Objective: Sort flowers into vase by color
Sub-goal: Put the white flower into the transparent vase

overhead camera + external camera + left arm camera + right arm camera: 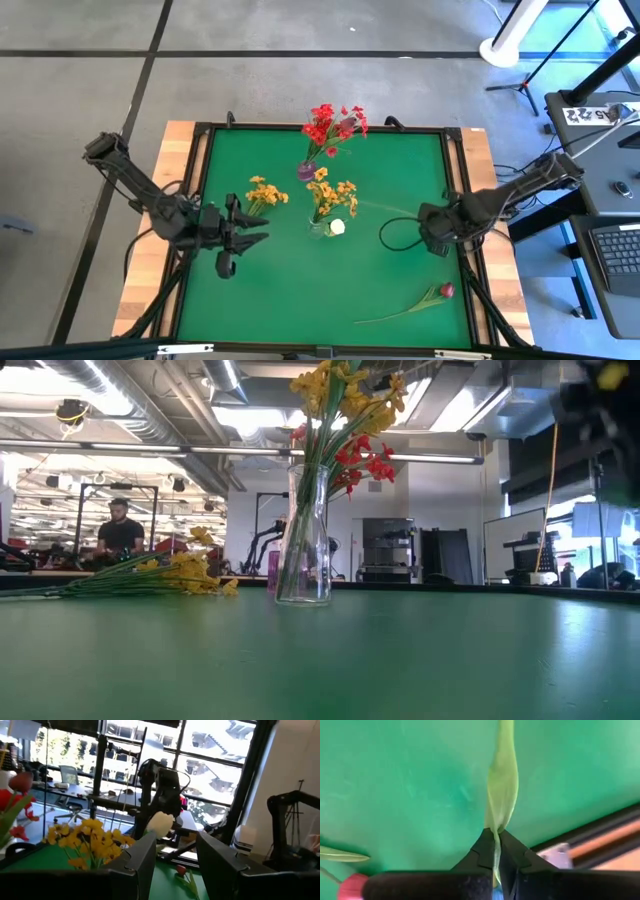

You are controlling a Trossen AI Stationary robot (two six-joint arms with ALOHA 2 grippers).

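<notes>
— How many flowers do you count on the surface (pixel 400 270)?

— I see five groups. One red bunch (pixel 330 125) stands in a small purple vase (pixel 306 171) near the far edge, middle. One yellow-orange bunch (pixel 331 193) stands in a clear glass vase (pixel 322 228) about the centre. A second yellow-orange bunch (pixel 265 193) lies flat, left of the centre. One white bud (pixel 338 227) sits just beside the clear vase's mouth. One dark-red bud (pixel 446 290) lies alone toward the near right corner.

— What do they look like?

— All have long green stems. The reds are clusters of small blooms, with one darker bud among them. The yellows are small ruffled heads. The dark-red bud's stem runs slantwise toward the near edge, with a narrow leaf.

— And the pincers?

— My right pincer (pixel 496 851) is near the right edge, fingers pressed together on a thin green stem (pixel 501 785) with a long leaf; from above, that stem runs toward the white bud. My left pincer (pixel 240 240) hangs over the left half, near the lying yellow bunch, fingers partly open with nothing between them. Its wrist view looks across at the yellow blooms and the white bud.
</notes>
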